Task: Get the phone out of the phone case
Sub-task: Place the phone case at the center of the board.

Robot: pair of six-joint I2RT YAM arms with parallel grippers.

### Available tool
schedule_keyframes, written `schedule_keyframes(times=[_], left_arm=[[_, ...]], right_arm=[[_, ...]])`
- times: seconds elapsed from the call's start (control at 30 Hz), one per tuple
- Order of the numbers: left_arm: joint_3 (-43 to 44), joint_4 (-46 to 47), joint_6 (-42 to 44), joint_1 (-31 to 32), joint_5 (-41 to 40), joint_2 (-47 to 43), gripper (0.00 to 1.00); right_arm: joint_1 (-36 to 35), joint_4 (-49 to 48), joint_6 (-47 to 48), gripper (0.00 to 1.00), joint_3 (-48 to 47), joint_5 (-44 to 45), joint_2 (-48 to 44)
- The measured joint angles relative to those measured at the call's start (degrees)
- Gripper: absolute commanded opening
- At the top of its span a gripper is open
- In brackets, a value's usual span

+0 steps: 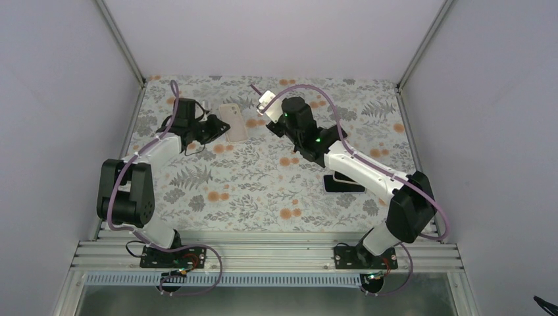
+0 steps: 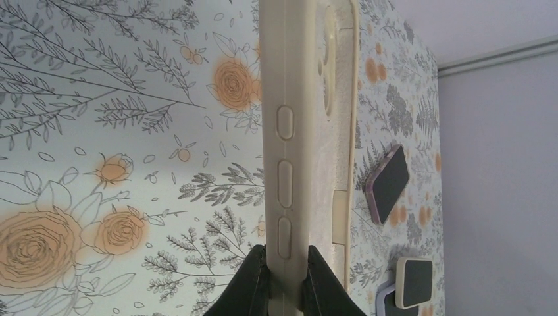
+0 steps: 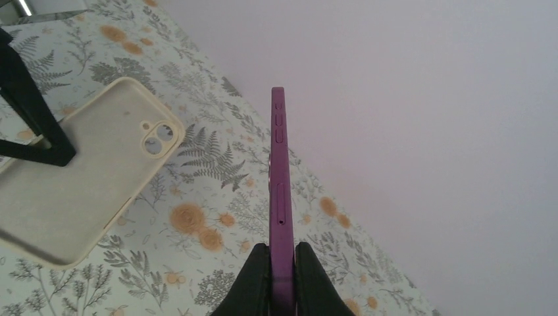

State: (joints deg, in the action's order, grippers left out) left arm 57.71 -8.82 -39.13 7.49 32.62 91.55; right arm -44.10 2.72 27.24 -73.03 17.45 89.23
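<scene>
My left gripper (image 2: 287, 276) is shut on the long edge of a cream phone case (image 2: 303, 131), held on edge above the floral table. The top view shows that case (image 1: 231, 122) at the back left, at my left gripper (image 1: 220, 126). A purple phone (image 3: 279, 178) stands edge-on in my right gripper (image 3: 281, 263), which is shut on it. This phone is apart from the case (image 3: 85, 178), a short way to its right. From above, the phone (image 1: 266, 102) sticks up from my right gripper (image 1: 271, 115) near the back wall.
A dark phone (image 1: 343, 183) lies on the table under my right arm. The left wrist view shows a purple-cased phone (image 2: 387, 183) and a cream-cased one (image 2: 414, 282) stacked on a lavender one (image 2: 388, 299). Grey walls close in the table on three sides.
</scene>
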Motion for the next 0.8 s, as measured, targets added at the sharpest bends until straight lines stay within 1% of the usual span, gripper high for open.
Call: schedule_keyframes(times=[0.4, 0.53, 0.8], left_arm=[[-0.22, 0.09, 3.04, -0.74, 0.02, -0.11, 0.02], [0.04, -0.72, 8.22, -2.27, 2.08, 0.0, 0.02], [7.06, -6.71, 20.57, -5.97, 3.91, 4.87, 0.02]], right_arm=[[0.37, 2.67, -2.29, 0.04, 0.0, -2.89, -0.13], [0.37, 3.37, -2.75, 0.04, 0.0, -3.58, -0.7], [0.37, 4.13, -3.82, 0.04, 0.0, -5.42, -1.22]])
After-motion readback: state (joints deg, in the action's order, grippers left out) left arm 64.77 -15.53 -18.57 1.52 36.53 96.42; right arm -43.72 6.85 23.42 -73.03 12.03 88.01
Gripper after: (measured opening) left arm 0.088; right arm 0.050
